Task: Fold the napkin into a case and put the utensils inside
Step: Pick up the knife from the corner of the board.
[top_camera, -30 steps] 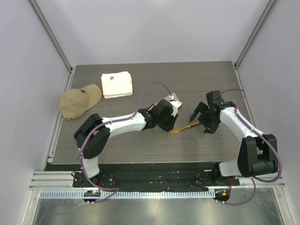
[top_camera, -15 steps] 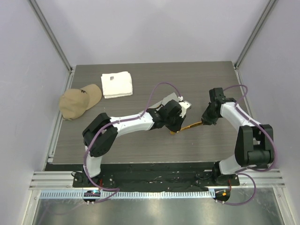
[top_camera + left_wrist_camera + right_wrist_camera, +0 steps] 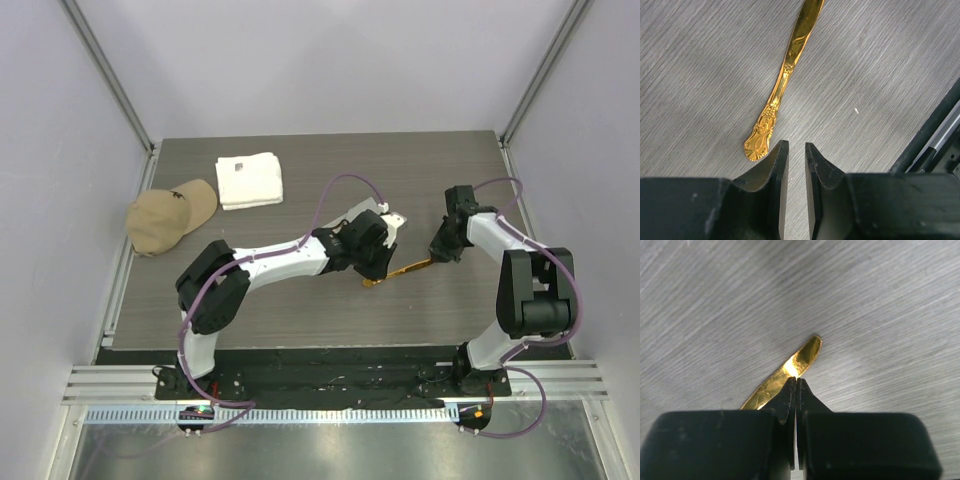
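One of the utensils, a gold knife (image 3: 405, 270), lies flat on the dark wood table (image 3: 300, 300) between the two arms. My right gripper (image 3: 437, 256) is shut, its tips (image 3: 797, 380) down at the blade (image 3: 807, 354), and nothing shows between them. My left gripper (image 3: 372, 274) hovers by the ornate handle end (image 3: 759, 144). Its jaws (image 3: 796, 145) stand a narrow gap apart with only table between them. A corner of the light-grey napkin (image 3: 368, 210) peeks out behind the left wrist; the rest is hidden.
A thick white folded towel (image 3: 249, 180) lies at the back left and a tan cap (image 3: 170, 217) at the left edge. Purple cables loop over both arms. The table's front edge (image 3: 300, 343) runs just ahead of the arm bases.
My right gripper went from wide open to shut and dropped onto the knife's blade end. The left arm shifted right, bringing its jaws beside the handle. The knife has stayed put.
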Tool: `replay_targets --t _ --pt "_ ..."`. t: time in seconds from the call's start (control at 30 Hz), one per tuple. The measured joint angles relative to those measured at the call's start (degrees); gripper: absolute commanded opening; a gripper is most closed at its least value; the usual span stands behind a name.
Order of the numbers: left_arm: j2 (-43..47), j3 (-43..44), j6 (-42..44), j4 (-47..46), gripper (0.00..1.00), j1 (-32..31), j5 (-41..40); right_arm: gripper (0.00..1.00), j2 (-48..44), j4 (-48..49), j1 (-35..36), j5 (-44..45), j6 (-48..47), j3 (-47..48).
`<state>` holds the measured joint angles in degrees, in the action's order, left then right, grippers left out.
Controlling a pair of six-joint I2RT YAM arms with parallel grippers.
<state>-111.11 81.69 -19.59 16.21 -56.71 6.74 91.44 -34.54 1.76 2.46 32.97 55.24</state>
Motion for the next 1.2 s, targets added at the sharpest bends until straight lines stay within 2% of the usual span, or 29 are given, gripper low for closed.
replay_targets --t 0.07,0.2,0.4,0.57,0.9,0.97,1.07,1.2 --pt "0.0 0.0 -0.04 0.0 0.3 0.11 0.26 0.01 0.39 0.28 0.0 0.02 -0.11 0.46" --pt "0.0 0.0 -0.24 0.02 0.44 0.22 0.94 0.01 1.62 0.79 -0.17 0.0 -0.2 0.92" --pt "-0.17 0.24 0.33 0.28 0.52 0.22 1.57 0.01 3.37 1.55 -0.57 0.02 -0.33 0.76" --pt "-2.14 3.23 1.51 1.27 0.54 0.22 2.25 0.01 3.8 3.15 -1.44 -0.7 -0.39 -0.11" --pt "-11.26 15.5 8.13 8.24 0.41 0.2 3.54 0.01 3.91 4.85 -3.85 -3.45 -1.03 -0.74" --pt "-12.48 16.0 9.75 9.92 0.4 0.13 3.04 0.01 3.82 5.18 -4.22 -4.02 -1.16 -0.96" --pt "-13.77 16.0 12.41 12.98 0.47 0.09 1.75 0.01 3.78 5.68 -4.52 -4.55 -1.29 -1.18" --pt "-14.51 16.02 15.1 16.02 0.48 0.09 -0.66 0.01 3.78 6.1 -4.61 -4.79 -1.42 -1.29"
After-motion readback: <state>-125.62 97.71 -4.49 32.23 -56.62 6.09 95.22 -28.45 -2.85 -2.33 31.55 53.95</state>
